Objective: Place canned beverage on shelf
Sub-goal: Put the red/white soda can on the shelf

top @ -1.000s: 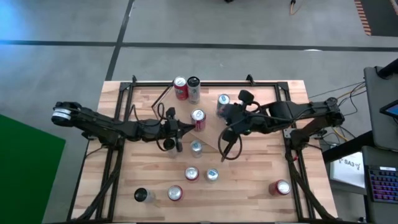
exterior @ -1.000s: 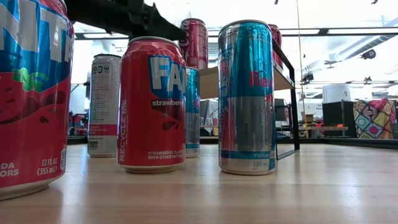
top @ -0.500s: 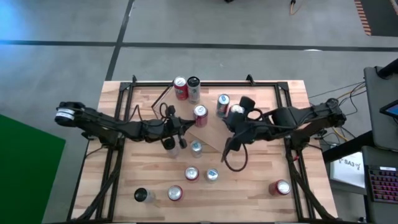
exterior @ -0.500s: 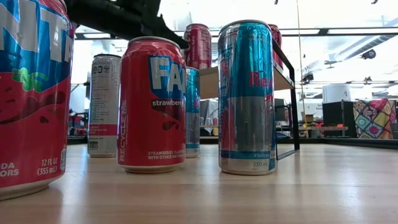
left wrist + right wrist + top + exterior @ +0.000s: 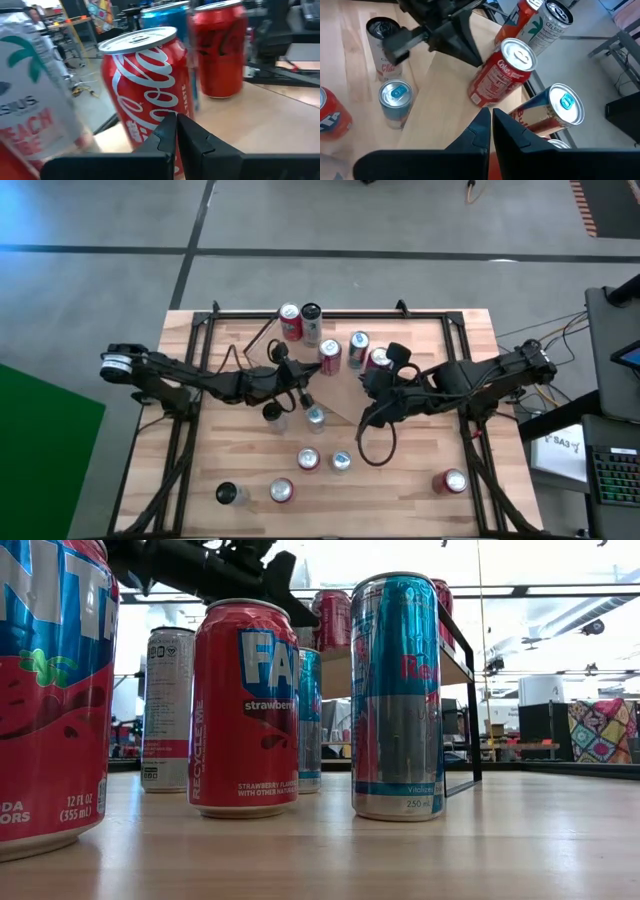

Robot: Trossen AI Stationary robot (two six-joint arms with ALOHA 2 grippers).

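The shelf (image 5: 340, 392) is a light plank on a black frame (image 5: 470, 690) in the table's middle. Five cans stand on it: a red can and a Celsius can at its far left end, then a red Coca-Cola can (image 5: 330, 355), a blue Red Bull can (image 5: 358, 345) and another red can (image 5: 378, 358). My left gripper (image 5: 308, 370) reaches in from the left, shut, its tips at the Coca-Cola can (image 5: 145, 85). My right gripper (image 5: 368, 383) hovers shut above the shelf, just near of the cans, holding nothing (image 5: 489, 120). My left gripper touches the Coca-Cola can's side wall (image 5: 162, 107) with the tips of its shut fingers (image 5: 470, 50), pushing rather than pinching. The fingers come about level from the table's left. The can stands on its base on the shelf (image 5: 445, 100), close to the plank's edge.
A Celsius can (image 5: 312, 320) and a red can (image 5: 290, 322) stand on the shelf by the table's far edge. Several more cans stand on the tabletop near of the shelf, among them two Fanta cans (image 5: 245, 705) and a Red Bull can (image 5: 397, 695). A lone red can (image 5: 452, 481) stands near right.
My left gripper has moved toward the table's right and far edge, pushing the Coca-Cola can, which has slid upright along the shelf toward the blue can. My right gripper has drawn back a little toward the near edge, uncovering the red can right of the blue one.
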